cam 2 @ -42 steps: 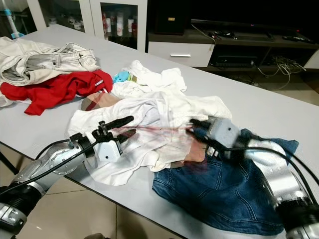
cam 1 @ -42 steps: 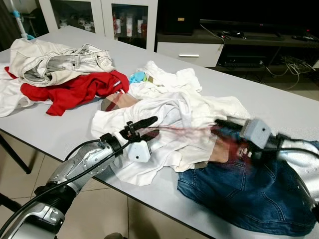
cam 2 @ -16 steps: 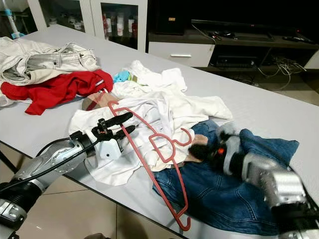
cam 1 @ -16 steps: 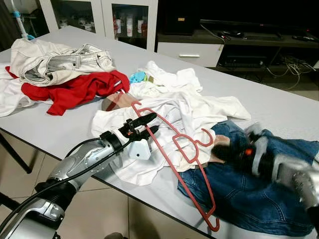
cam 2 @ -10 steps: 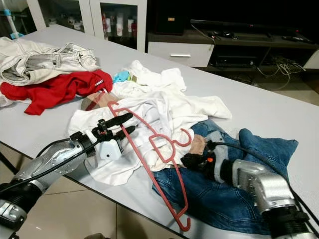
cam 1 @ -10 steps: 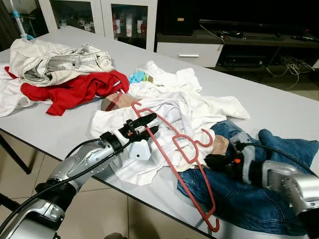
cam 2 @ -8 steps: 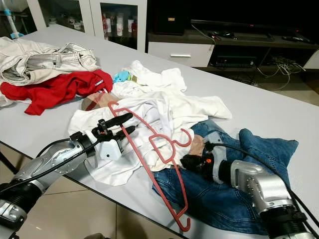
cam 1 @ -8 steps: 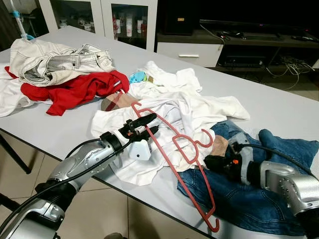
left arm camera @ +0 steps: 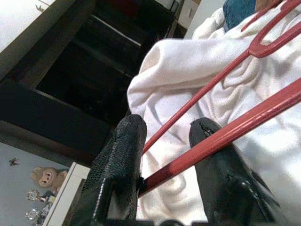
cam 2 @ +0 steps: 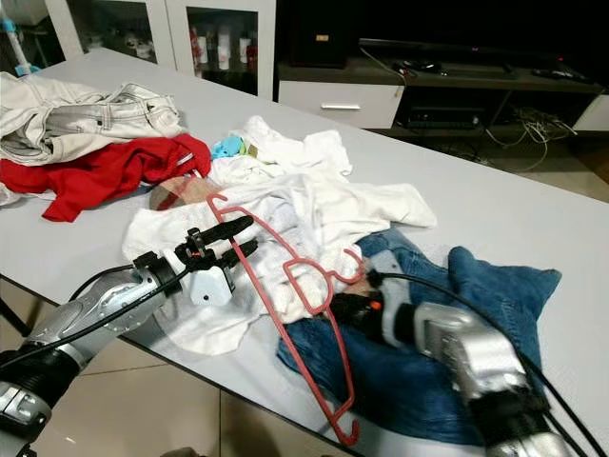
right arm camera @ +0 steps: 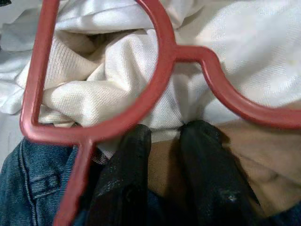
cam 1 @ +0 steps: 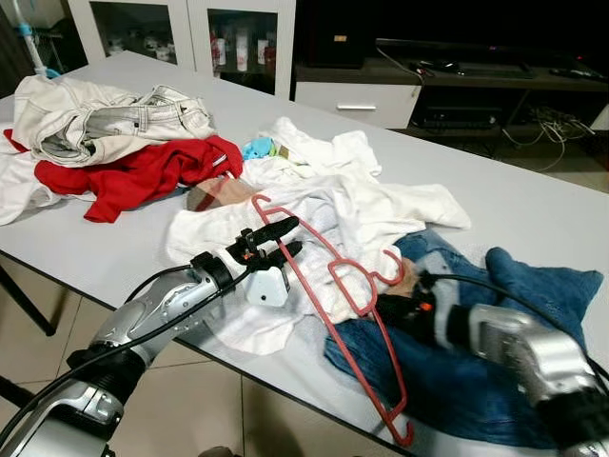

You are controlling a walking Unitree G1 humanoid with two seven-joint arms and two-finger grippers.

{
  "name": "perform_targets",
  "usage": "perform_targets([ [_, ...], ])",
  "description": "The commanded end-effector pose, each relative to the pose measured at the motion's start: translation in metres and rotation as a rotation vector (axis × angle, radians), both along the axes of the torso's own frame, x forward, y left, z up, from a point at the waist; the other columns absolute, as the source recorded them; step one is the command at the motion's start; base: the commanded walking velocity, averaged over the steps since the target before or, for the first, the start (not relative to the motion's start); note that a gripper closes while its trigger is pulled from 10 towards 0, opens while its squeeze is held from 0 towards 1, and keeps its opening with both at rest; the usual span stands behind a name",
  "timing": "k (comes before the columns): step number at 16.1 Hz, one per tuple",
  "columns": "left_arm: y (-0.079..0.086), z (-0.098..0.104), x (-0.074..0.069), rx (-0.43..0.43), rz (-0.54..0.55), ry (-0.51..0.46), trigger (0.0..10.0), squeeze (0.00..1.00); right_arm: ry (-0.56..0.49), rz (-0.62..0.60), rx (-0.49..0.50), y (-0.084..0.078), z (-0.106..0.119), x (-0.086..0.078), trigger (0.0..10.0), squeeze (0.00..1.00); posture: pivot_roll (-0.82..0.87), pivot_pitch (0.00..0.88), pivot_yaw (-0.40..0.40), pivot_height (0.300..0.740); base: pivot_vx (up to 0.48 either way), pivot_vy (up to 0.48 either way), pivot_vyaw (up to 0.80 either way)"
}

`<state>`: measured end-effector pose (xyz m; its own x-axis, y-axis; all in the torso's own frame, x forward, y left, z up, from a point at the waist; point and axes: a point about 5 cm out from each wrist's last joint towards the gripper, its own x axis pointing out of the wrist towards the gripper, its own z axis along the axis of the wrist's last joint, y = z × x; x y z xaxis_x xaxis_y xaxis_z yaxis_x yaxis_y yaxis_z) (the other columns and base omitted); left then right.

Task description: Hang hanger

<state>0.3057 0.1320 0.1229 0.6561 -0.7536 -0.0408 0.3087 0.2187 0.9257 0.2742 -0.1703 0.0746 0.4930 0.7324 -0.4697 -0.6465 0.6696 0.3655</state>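
Note:
A red plastic hanger [cam 1: 335, 331] is held slanted above a white garment [cam 1: 381, 205] and blue jeans [cam 1: 447, 381] on the grey table. My left gripper [cam 1: 293, 234] hovers at the table's front edge, and one hanger bar [left arm camera: 235, 132] is held between its fingers [left arm camera: 122, 155]. My right gripper [cam 1: 381, 307] sits low on the clothes just below the hanger's hook. In the right wrist view its fingers [right arm camera: 136, 160] are close together on tan cloth [right arm camera: 244, 160], right under the hanger's curved neck [right arm camera: 160, 80], not holding it.
A red garment [cam 1: 133, 176] and pale trousers [cam 1: 105, 119] are piled at the far left of the table [cam 1: 533, 200]. Glass-door cabinets [cam 1: 247, 43] and a low TV stand with cables [cam 1: 476, 105] stand behind. The front table edge runs close under both arms.
My right gripper has slid left over the jeans toward the hanger's hook. The hanger and my left arm stay where they were; the camera shifted slightly.

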Motion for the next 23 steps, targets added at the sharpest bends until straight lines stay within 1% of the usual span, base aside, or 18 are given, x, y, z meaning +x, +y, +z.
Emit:
perform_targets([
  [1,-0.005,0.0,-0.001,0.003,-0.014,-0.007,10.0,0.0,0.013,-0.002,-0.026,0.002,-0.004,0.001,10.0,0.02,-0.03,0.0,-0.076,0.74,0.0,0.0,0.0],
  [3,-0.004,-0.001,-0.002,0.002,-0.011,-0.006,10.0,0.0,0.002,-0.001,-0.012,0.005,0.0,0.004,10.0,0.02,-0.03,0.0,-0.077,0.74,0.0,0.0,0.0],
  [7,-0.004,-0.001,-0.001,0.004,-0.01,-0.006,10.0,0.0,-0.018,0.0,-0.011,0.005,0.004,0.007,10.0,0.02,-0.03,0.0,-0.073,0.74,0.0,0.0,0.0],
  [8,-0.004,0.0,-0.001,0.005,-0.011,-0.008,10.0,0.0,-0.036,-0.006,-0.032,0.0,0.005,0.008,10.0,0.02,-0.03,0.0,-0.073,0.74,0.0,0.0,0.0],
  [10,-0.003,0.001,0.0,0.009,-0.007,-0.013,10.0,0.0,-0.078,-0.03,-0.089,-0.016,0.011,0.011,10.0,0.02,-0.03,0.0,-0.07,0.74,0.0,0.0,0.0],
  [11,-0.003,0.002,0.001,0.008,-0.006,-0.015,10.0,0.0,-0.104,-0.038,-0.108,-0.025,0.017,0.012,10.0,0.02,-0.04,0.0,-0.068,0.74,0.0,0.0,0.0],
  [14,-0.004,0.0,0.0,0.008,-0.008,-0.012,10.0,0.0,-0.148,-0.026,-0.137,-0.038,0.029,0.008,10.0,0.01,-0.04,0.0,-0.067,0.74,0.0,0.0,0.0],
  [17,-0.005,-0.001,0.0,0.007,-0.012,-0.01,10.0,0.0,-0.162,-0.006,-0.157,-0.039,0.029,0.003,10.0,0.0,-0.05,0.0,-0.067,0.74,0.0,0.0,0.0],
  [18,-0.006,0.0,0.001,0.006,-0.012,-0.011,10.0,0.0,-0.161,-0.006,-0.137,-0.037,0.03,0.002,10.0,0.0,-0.05,0.0,-0.069,0.74,0.0,0.0,0.0],
  [19,-0.006,0.0,0.001,0.004,-0.012,-0.012,10.0,0.0,-0.159,0.007,-0.088,-0.033,0.033,-0.001,10.0,0.0,-0.05,0.0,-0.067,0.74,0.0,0.0,0.0],
  [20,-0.006,0.0,0.001,0.004,-0.012,-0.013,10.0,0.0,-0.158,0.029,-0.063,-0.03,0.035,-0.005,10.0,0.0,-0.05,0.0,-0.065,0.74,0.0,0.0,0.0],
  [21,-0.005,0.0,0.0,0.005,-0.013,-0.01,10.0,0.0,-0.159,0.04,-0.082,-0.03,0.032,-0.007,10.0,0.0,-0.05,0.0,-0.065,0.74,0.0,0.0,0.0],
  [22,-0.005,0.0,0.0,0.006,-0.016,-0.008,9.9,0.0,-0.156,0.025,-0.101,-0.032,0.03,-0.006,10.0,0.0,-0.05,0.0,-0.065,0.74,0.0,0.0,0.0],
  [23,-0.005,0.0,0.0,0.006,-0.016,-0.007,5.1,0.0,-0.155,0.007,-0.111,-0.034,0.029,-0.005,10.0,0.0,-0.05,0.0,-0.065,0.74,0.0,0.0,0.0],
])
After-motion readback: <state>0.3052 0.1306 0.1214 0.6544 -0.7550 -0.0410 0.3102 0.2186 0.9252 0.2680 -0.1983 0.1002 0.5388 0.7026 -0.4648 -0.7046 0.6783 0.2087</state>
